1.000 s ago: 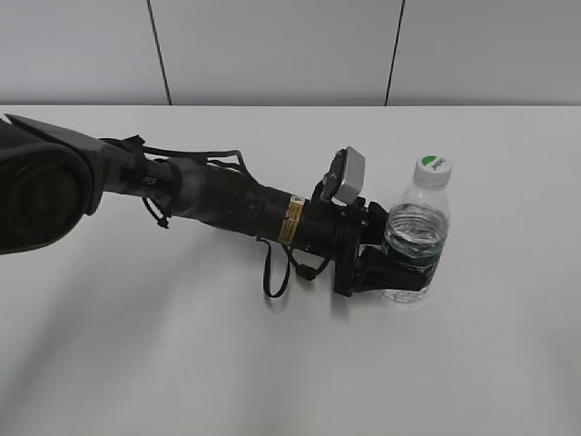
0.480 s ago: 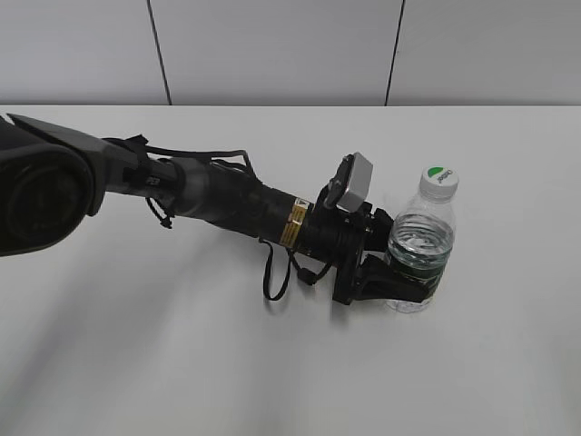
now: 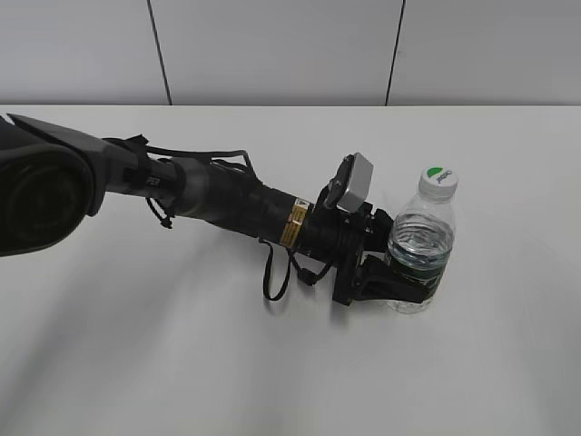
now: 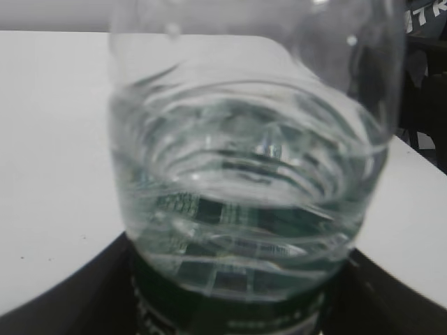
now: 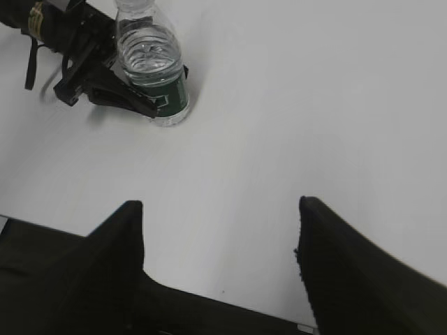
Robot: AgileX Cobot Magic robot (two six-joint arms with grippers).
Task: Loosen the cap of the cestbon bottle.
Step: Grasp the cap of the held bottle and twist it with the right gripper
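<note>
Already we have our left gripper (image 3: 399, 282) closed on the cestbon bottle (image 3: 418, 245), its jaws pressing the green label band low on the body, so the holding part looks done. The bottle stands upright on the white table (image 3: 182, 363), to the right of the middle. The cap (image 3: 438, 180) sits on the neck and nothing touches it, so we judge that the loosening itself is not yet begun. Our left arm lies low and stretched from the left side, almost along the table. Our right gripper (image 5: 220, 230) is well apart from the bottle, on the near side; its jaws are wide open and hold nothing, and it must come to the cap.
</note>
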